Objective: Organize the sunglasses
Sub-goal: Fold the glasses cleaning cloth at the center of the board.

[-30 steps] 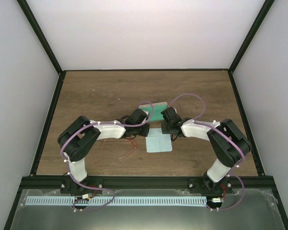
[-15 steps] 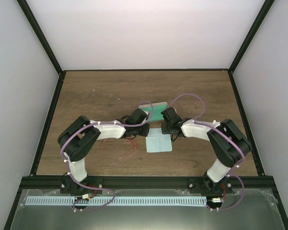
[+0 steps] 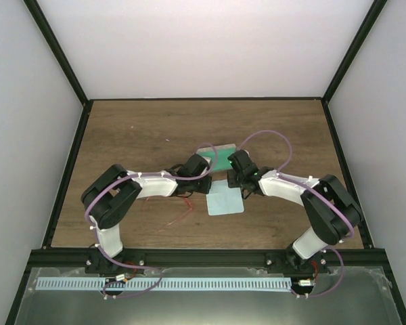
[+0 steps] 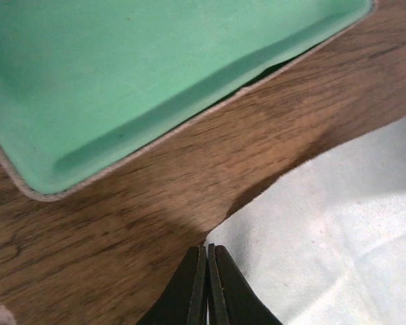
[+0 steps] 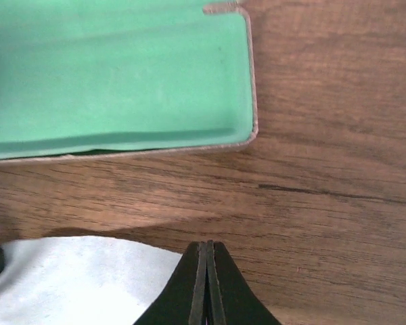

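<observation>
Hanging low over the wood-grain table (image 3: 122,128) inside white walls (image 3: 203,47), left tool (image 4: 207,254) and right tool (image 5: 207,250) are each pressed together.

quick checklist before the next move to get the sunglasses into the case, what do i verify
1. Case open, green lining showing: ok.
2. Sunglasses located: ok, red frame on the table, partly hidden by the left arm.
3. Sunglasses in a wrist view: not ok, neither shows them.
4. Left pincer ready to grasp: not ok, shut at the cloth corner; whether it pinches the cloth, cannot tell.
5. Right pincer ready: not ok, shut, at another corner of the cloth.
</observation>
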Tool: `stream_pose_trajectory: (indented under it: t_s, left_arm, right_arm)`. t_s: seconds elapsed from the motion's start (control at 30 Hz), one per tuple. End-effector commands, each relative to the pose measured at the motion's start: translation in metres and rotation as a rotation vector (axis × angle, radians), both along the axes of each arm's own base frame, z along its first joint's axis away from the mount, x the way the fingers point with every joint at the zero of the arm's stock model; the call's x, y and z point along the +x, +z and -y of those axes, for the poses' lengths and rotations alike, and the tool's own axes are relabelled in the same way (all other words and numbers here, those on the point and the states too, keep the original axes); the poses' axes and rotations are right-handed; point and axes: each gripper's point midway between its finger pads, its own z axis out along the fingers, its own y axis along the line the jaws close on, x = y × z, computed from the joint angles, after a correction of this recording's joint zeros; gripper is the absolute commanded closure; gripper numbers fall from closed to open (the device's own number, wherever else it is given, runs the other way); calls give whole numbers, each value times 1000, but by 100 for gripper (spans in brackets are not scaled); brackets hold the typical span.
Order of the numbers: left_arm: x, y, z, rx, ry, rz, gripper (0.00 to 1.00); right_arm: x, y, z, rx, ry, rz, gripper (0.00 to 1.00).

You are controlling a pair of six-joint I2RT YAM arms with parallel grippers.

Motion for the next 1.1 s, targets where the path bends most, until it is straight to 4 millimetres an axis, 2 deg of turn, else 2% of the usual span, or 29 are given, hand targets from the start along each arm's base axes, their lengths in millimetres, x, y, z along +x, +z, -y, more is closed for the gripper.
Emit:
stream_pose_trajectory:
  t_s: [0.0,0.13,0.4,0.83,1.07]
  left_arm:
    - [-9,16,14,-61,-55,23,96]
    - [-11,19,17,-63,-65,31,96]
    - [-7,28,11,-42,-40,59,96]
    - [-10,25,9,-10,-47,35,96]
    - [-15,30,13,-15,-61,32,96]
  right_arm:
    - [0,16,-2,16,2,38,99]
    - [-1,17,-5,14,11,33,99]
    - [-4,18,-5,5,17,27,99]
    - [-14,23,-1,8,14,33,99]
    - [-19,17,2,9,14,20,99]
